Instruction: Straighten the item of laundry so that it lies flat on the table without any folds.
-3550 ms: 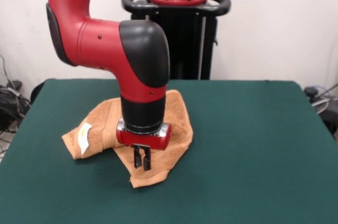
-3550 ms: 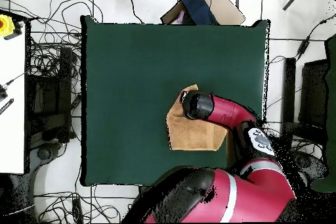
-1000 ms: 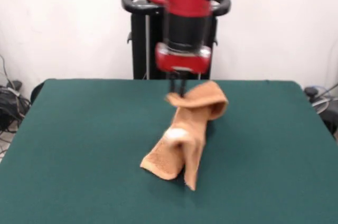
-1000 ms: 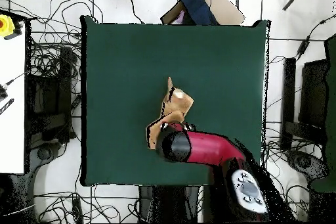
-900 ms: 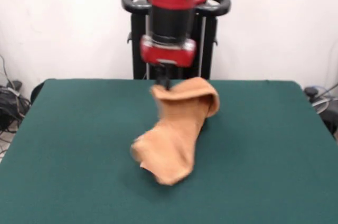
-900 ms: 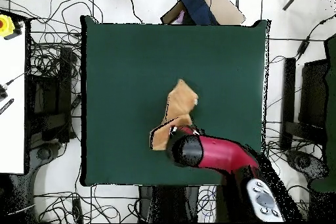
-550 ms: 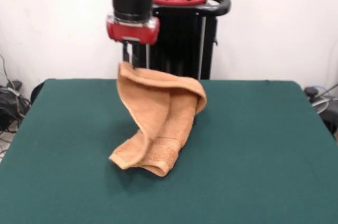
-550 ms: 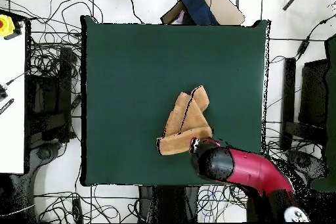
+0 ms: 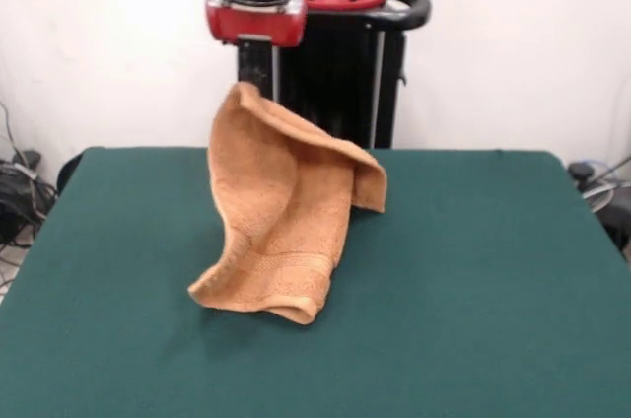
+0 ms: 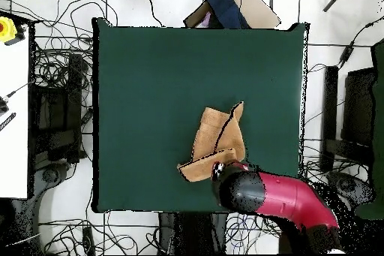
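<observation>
The orange-tan item of laundry [image 9: 281,216] hangs by one corner from my gripper [image 9: 255,81], which is shut on that corner high above the table [image 9: 473,280]. The cloth drapes down in folds, and its lower striped edge rests curled on the green top at left of centre. In the overhead view the item of laundry [image 10: 214,142] spreads away from the wrist [image 10: 240,188] near the table's [image 10: 142,80] base-side edge; the arm hides the gripper there.
The black pedestal frame [image 9: 340,43] stands behind the table's far side. Cables [image 10: 56,65] cover the floor to the left of the table in the overhead view, and a dark blue bundle [image 10: 225,5] lies past the far edge.
My gripper has risen slightly and the hanging laundry has opened out wider, its lower edge sliding a little to the left on the table in the front view.
</observation>
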